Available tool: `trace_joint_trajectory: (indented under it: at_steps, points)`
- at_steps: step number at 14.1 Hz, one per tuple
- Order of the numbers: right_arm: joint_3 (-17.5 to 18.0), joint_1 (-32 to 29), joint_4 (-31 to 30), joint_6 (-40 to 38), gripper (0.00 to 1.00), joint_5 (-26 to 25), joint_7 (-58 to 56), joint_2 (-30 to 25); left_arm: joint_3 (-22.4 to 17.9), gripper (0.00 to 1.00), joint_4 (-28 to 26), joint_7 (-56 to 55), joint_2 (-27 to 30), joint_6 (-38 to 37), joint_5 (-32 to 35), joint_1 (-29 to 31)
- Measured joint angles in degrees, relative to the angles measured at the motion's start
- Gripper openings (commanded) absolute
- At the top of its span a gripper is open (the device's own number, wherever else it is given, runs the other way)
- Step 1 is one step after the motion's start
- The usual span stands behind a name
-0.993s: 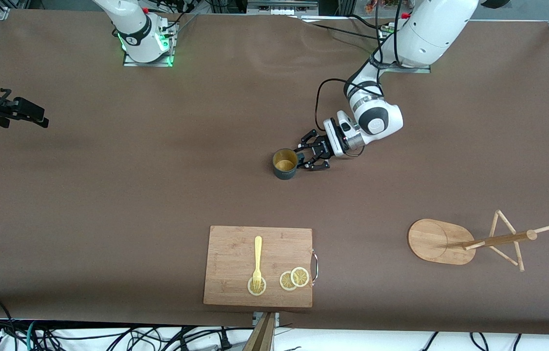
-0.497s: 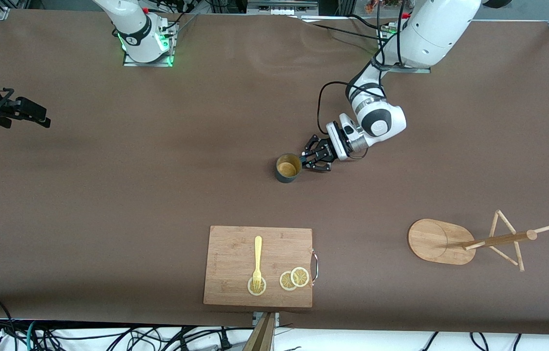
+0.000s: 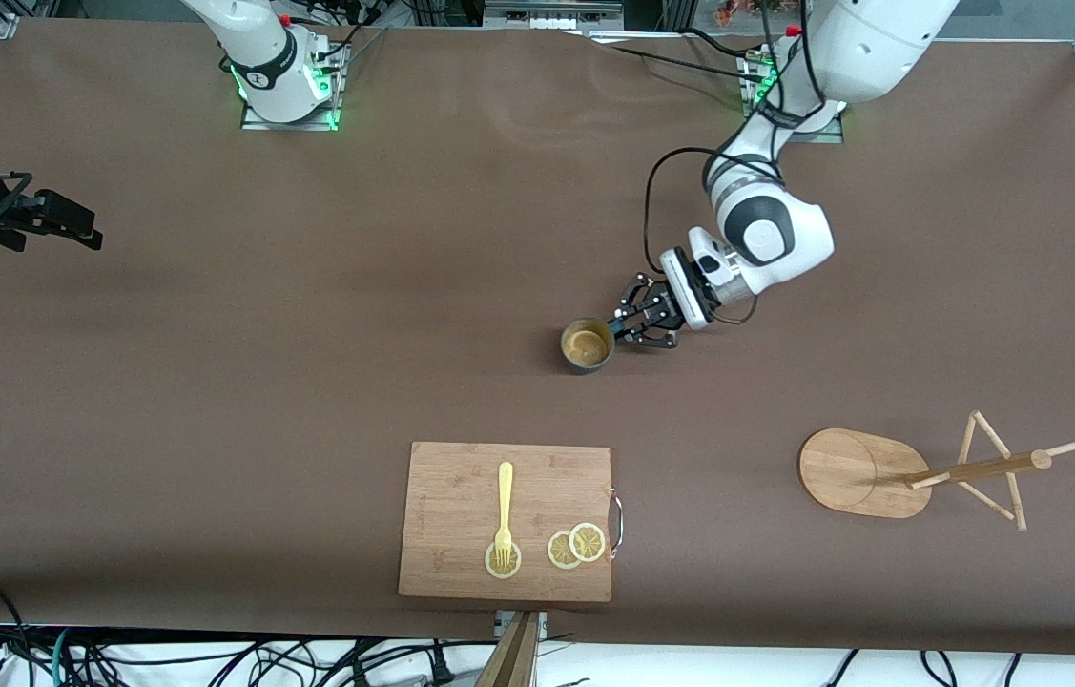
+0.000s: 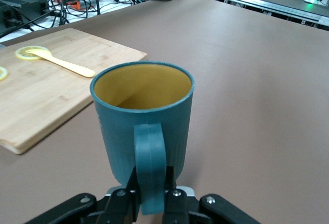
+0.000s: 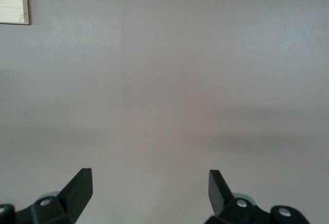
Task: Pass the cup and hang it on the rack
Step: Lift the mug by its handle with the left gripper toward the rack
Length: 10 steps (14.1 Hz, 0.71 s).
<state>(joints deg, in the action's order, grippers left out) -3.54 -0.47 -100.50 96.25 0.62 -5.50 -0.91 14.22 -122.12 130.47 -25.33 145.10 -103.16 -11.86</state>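
Observation:
The cup (image 3: 587, 345) is a dark teal smooth mug with a yellowish inside, upright near the table's middle. My left gripper (image 3: 630, 330) is shut on its loop handle (image 4: 150, 165); in the left wrist view the cup (image 4: 144, 116) fills the middle and the gripper (image 4: 150, 185) pinches the handle from both sides. I cannot tell whether the cup touches the table. The rack (image 3: 866, 473) stands toward the left arm's end, nearer the front camera, with its post and pegs (image 3: 981, 468). My right gripper (image 3: 70, 229) waits at the right arm's end, open and empty (image 5: 149, 183).
A bamboo cutting board (image 3: 461, 477) lies near the table's front edge, with a yellow fork (image 3: 504, 506) and lemon slices (image 3: 576, 546) on it. It also shows in the left wrist view (image 4: 46, 106). Cables hang past the front edge.
My left gripper closed on the cup's handle and has moved the cup toward the front camera and toward the left arm's end. The right arm has barely moved.

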Motion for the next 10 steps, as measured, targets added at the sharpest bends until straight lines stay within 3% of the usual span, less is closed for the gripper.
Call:
trace_joint_trajectory:
  at_steps: [3, 6, 10]
  points:
    - [0.1, 0.0, 0.0, 0.0, 1.00, 0.0, 0.0, 0.0, -0.1, 0.00, 0.0, -19.1, 5.8, -2.1, 20.2, 5.3]
    - [0.7, 0.0, 0.0, 0.0, 1.00, 0.0, 0.0, 0.0, -3.4, 0.00, 0.1, -34.4, 10.9, -12.5, 37.3, 10.1]
    - [1.1, 0.0, 0.1, 0.0, 1.00, 0.0, 0.0, 0.0, -14.4, 0.00, 0.4, -44.9, 15.1, -29.3, 45.2, 10.9]
